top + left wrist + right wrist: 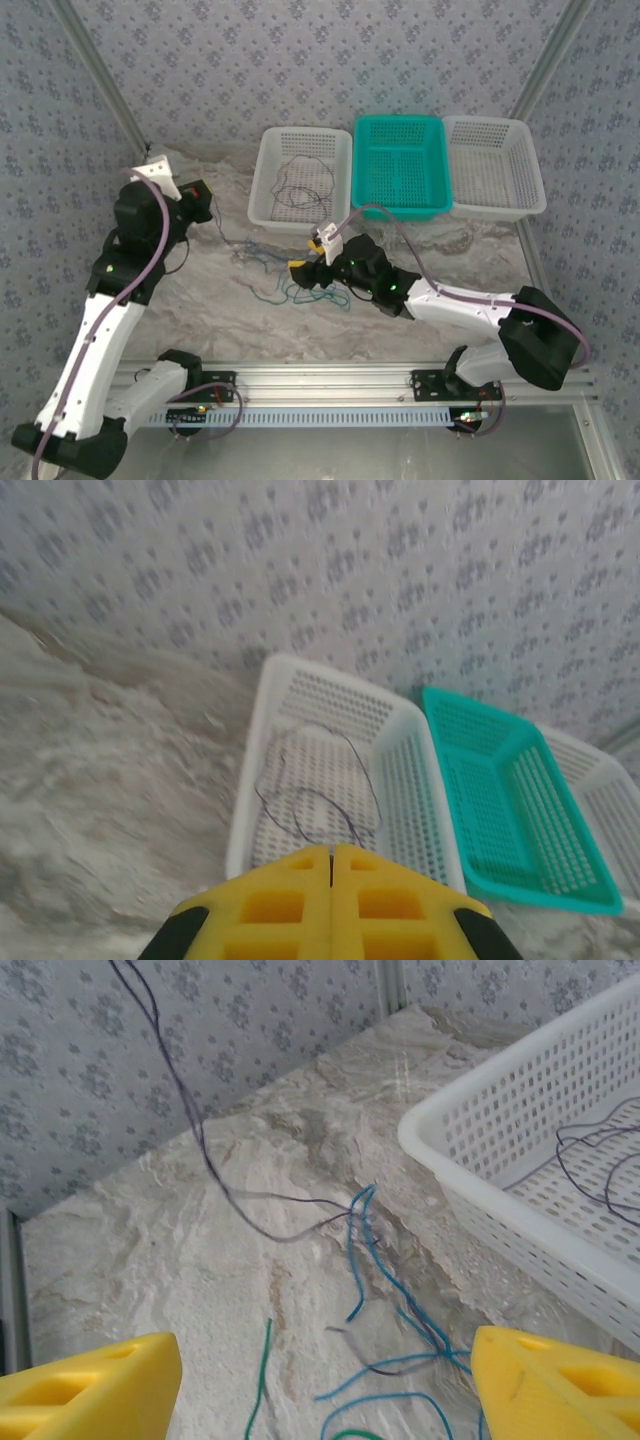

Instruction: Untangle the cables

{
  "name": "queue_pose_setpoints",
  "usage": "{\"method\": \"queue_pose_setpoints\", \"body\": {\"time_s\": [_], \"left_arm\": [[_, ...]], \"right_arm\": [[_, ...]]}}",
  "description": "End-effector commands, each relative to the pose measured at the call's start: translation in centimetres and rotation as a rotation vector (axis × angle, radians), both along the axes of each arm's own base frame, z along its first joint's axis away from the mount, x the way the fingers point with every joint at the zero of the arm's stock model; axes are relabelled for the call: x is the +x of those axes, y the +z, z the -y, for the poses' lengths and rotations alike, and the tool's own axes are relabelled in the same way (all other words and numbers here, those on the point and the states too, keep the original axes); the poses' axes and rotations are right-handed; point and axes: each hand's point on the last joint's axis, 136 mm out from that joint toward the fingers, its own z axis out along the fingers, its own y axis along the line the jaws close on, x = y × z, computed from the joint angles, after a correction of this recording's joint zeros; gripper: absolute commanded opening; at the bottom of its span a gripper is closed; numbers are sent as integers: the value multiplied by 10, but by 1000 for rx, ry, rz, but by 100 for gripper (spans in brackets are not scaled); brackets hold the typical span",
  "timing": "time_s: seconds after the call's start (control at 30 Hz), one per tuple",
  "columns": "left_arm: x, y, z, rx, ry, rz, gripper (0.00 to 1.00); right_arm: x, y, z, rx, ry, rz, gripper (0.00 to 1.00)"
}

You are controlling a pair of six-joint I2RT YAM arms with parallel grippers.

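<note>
Top external view first: nearest the camera, the two arm bases are seen on the metal rail (330,378) at the table's front edge. Just beyond, on the marbled table (200,300), the cables are found in a loose tangle between the two arms, in front of the baskets. Over that tangle the right gripper (308,268) is poised low. From the right wrist its yellow fingers (90,1385) are seen spread wide, one at each lower corner, with nothing between them, so it is open. Under that gap the blue cable (365,1250) is laid in crossing loops on the table. The teal-green cable (262,1370) is seen just to its left, and the blue one is crossed by the dark purplish cable (290,1230). That dark strand is drawn up off the table and away to the left, towards the left gripper (331,855), which is raised at the tangle's left side. From the left wrist its yellow fingers are seen pressed flat together with only a hairline seam between them. They are closed on that strand, though the pinch itself is hidden. Farther back, three baskets are lined up side by side. In the left white basket (258,190) a second dark cable (300,185) is coiled loosely, apart from the tangle. The teal basket (400,121) is set in the middle and the right white basket (495,122) beside it. Behind everything, the patterned wall (320,60) is seen.
</note>
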Motion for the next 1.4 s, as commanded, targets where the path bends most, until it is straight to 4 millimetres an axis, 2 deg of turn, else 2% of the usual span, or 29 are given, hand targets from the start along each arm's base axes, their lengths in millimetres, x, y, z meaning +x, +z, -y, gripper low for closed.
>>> {"method": "queue_pose_setpoints", "body": {"time_s": [0.0, 0.1, 0.17, 0.33, 0.53, 0.67, 0.83, 0.97, 1.1, 1.17, 1.23, 1.3, 1.37], "left_arm": [[-12, 56, 13, -138, -78, 143, 0], [-20, 78, 16, -163, -107, 171, 0], [-25, 87, 19, -181, -128, 180, 0], [-36, 93, 23, -210, -153, 181, 0], [-41, 90, 27, -145, -195, 178, 0], [-48, 101, 36, -145, -253, 201, 0], [-52, 109, 40, -149, -284, 224, 0], [-55, 113, 44, -151, -302, 236, 0], [-59, 115, 44, -146, -310, 242, 0], [-60, 114, 44, -141, -309, 241, 0], [-61, 113, 41, -131, -298, 241, 0], [-62, 113, 36, -117, -272, 242, 0], [-62, 111, 26, -97, -218, 234, 0]], "right_arm": [[6, -17, 6, -67, -22, 4, 78], [10, -19, -5, -43, -30, 8, 78], [12, -28, -18, -46, -20, 7, 78], [23, -54, -55, -89, -15, -15, 73], [35, -86, -82, -153, 46, 38, 75], [45, -103, -89, -260, 75, 106, 69], [53, -117, -93, -370, 126, 185, 52], [50, -129, -103, -409, 205, 206, 52], [58, -140, -109, -432, 212, 194, 49], [60, -143, -111, -424, 221, 184, 37], [61, -147, -112, -407, 229, 157, 20], [59, -146, -112, -394, 236, 139, 10], [54, -144, -109, -380, 239, 129, 5]]}}
